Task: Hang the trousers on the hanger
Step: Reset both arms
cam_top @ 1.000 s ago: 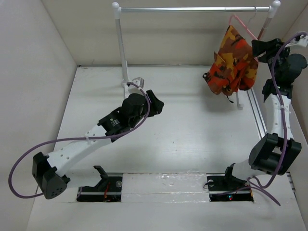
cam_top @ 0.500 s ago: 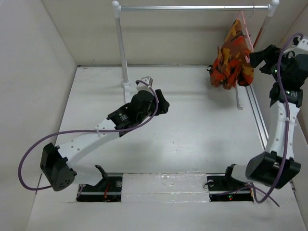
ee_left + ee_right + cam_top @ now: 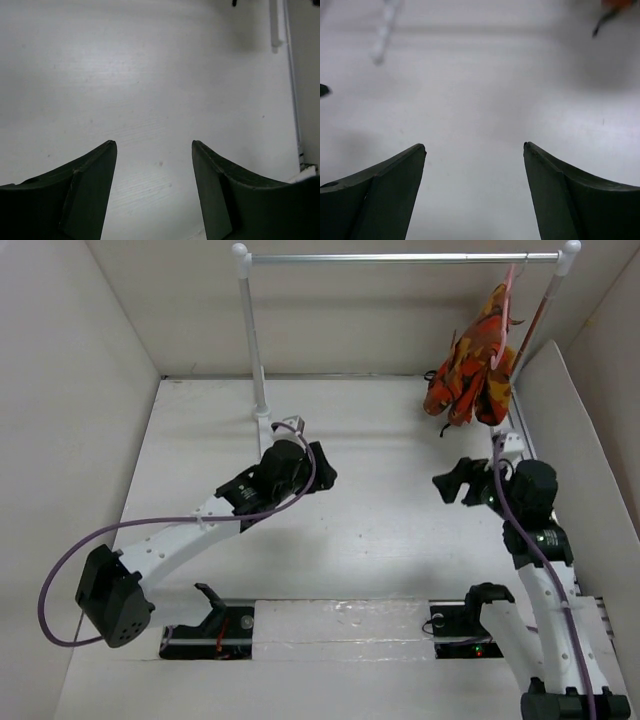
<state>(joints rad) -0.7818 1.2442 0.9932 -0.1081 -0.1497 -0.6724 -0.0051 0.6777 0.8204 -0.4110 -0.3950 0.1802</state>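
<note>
- Soft cloth trousers in orange, red, yellow and black camouflage print (image 3: 468,372) hang bunched over a thin pink triangular clothes hanger (image 3: 507,302), clear of the white table (image 3: 390,525).
- The hanger's hook sits at the right end of the silver bar of the white-posted rail (image 3: 400,257).
- Only the top view shows the whole garment, hanger, rail and both arms.
- Left gripper (image 3: 318,466) is raised over the table's middle-left, near the rail's left post, well apart from the trousers.
- Right gripper (image 3: 450,483) is on the near side of the trousers, apart from them.
- Left wrist view: 2 dark fingers spread, nothing between, bare table below.
- Right wrist view: fingers spread wide and empty. The view is blurred, with an orange scrap and a thin black strap (image 3: 601,24) in the top right corner.
</note>
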